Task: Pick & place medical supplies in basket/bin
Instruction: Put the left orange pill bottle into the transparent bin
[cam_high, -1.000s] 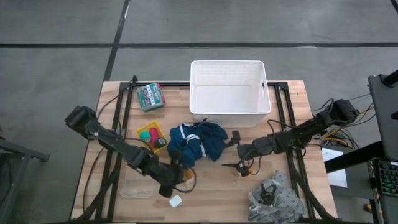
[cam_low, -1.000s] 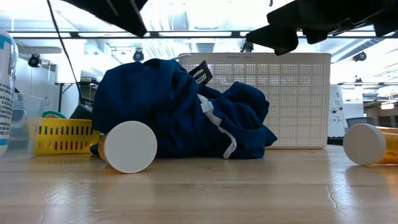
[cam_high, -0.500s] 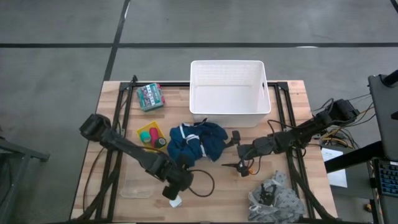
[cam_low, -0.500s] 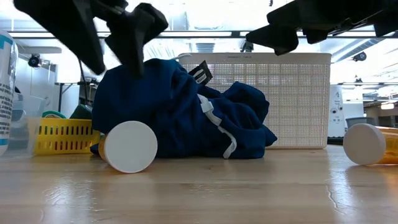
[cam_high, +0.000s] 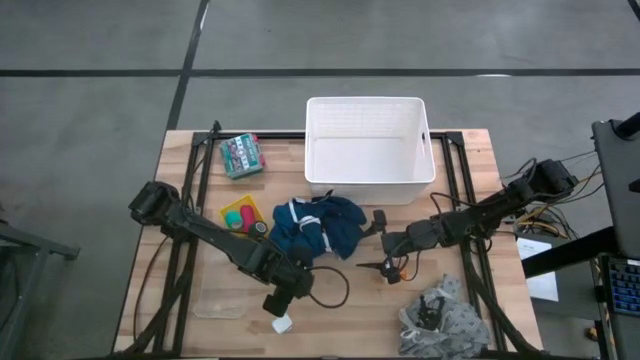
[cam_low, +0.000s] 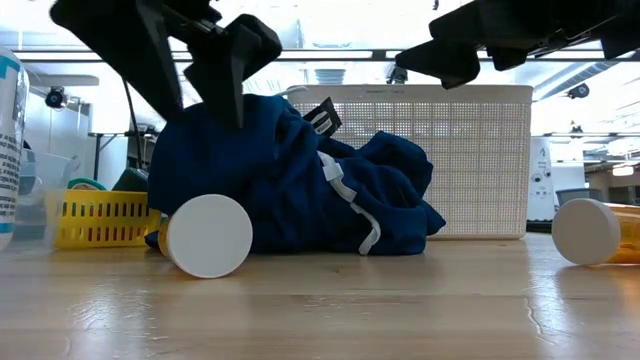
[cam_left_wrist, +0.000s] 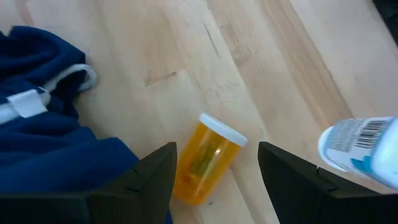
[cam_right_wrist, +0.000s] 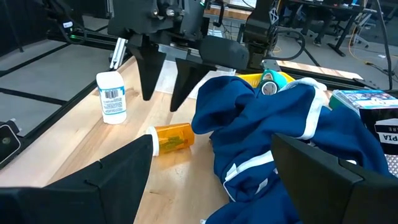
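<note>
Left pincer (cam_left_wrist: 214, 180) parted above orange pill bottle (cam_left_wrist: 207, 158), blue garment (cam_left_wrist: 43, 134) just beside.

My left jaws (cam_left_wrist: 214, 168) hang parted above the orange pill bottle (cam_left_wrist: 206, 158), which lies on its side on bare tabletop (cam_left_wrist: 261, 56). Room is tight around them: the blue garment (cam_left_wrist: 43, 149) is heaped just beside one finger and touches the bottle's base, and a white bottle (cam_left_wrist: 360, 152) stands near the other finger. Ahead of the jaws the wood is clear. My right jaws (cam_right_wrist: 211, 171), also spread, face that same garment close in front, with bare wood beside it reaching to the pill bottle.
</note>
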